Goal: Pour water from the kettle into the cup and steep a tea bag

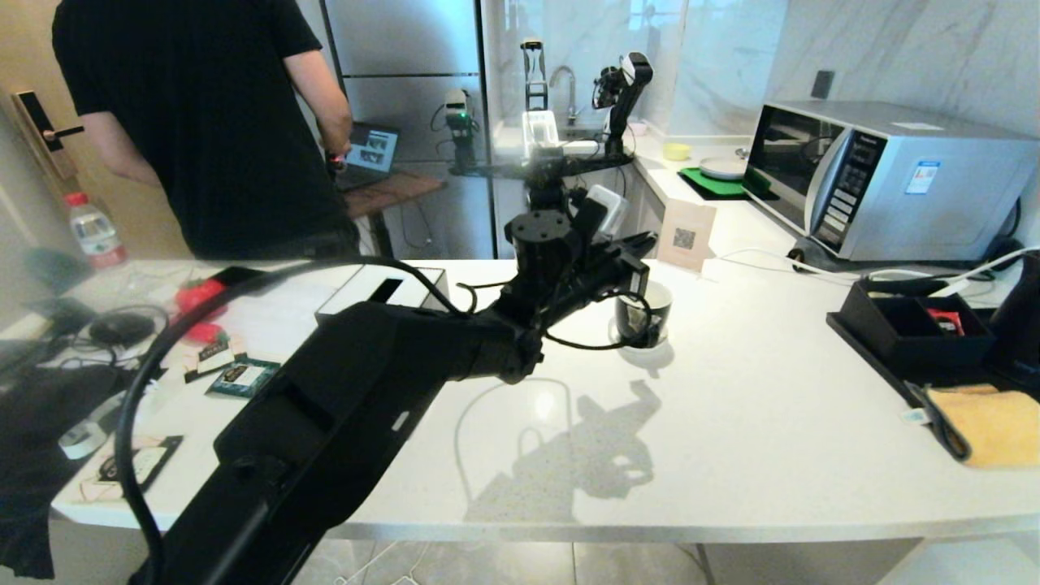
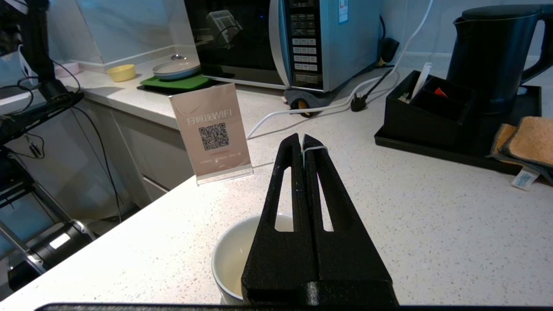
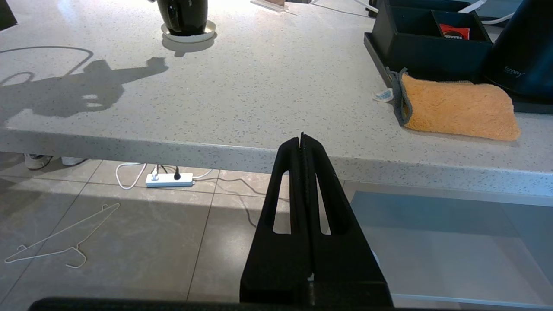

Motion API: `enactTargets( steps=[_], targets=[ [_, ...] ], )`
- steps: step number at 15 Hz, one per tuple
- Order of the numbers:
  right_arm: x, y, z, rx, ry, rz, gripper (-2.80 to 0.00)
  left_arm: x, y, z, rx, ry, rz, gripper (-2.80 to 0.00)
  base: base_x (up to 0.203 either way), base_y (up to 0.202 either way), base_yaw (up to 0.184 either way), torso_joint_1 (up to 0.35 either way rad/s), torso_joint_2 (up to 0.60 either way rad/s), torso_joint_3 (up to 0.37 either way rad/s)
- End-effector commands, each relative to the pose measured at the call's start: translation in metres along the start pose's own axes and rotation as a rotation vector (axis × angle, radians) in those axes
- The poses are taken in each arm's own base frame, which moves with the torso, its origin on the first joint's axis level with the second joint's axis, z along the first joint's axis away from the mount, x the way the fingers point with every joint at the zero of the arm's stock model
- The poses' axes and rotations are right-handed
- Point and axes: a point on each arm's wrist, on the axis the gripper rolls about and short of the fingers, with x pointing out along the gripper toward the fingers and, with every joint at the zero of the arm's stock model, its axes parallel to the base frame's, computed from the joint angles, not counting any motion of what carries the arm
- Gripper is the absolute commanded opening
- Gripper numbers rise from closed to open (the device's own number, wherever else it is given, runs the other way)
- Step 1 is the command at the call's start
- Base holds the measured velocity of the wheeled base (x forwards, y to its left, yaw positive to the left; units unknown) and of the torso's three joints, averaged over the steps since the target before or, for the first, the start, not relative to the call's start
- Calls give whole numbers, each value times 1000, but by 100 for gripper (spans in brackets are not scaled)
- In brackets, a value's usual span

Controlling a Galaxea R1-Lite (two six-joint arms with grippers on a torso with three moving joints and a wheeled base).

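Cup (image 2: 233, 255) directly beneath left tool (image 2: 302, 140)

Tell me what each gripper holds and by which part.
The left gripper, above the cup, pinches a thin white string at its tips; no tea bag shows. The right gripper holds nothing.

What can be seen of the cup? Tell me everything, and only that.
The cup is a small mug, glossy black outside and white inside, ceramic by its look. It stands upright on a small white saucer on the pale speckled counter. The visible part of its inside looks empty. The left gripper hangs over its mouth, shut, with a white string at its tips.
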Motion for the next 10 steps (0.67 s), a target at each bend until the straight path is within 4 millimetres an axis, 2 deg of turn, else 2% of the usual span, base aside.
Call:
enactTargets(
  steps=[1, 4, 10],
  targets=[
    [0, 0, 0, -1, 1, 0, -280, -1, -1, 5, 2, -5, -3, -280, 0, 0, 0, 0, 0, 0],
    [0, 0, 0, -1, 0, 1, -280, -3, -3, 24, 2, 0, -8, -280, 0, 0, 0, 0, 0, 0],
    [0, 0, 0, -1, 0, 0, -280, -19, -2, 77, 32, 21, 8, -280, 0, 0, 0, 0, 0, 0]
  ],
)
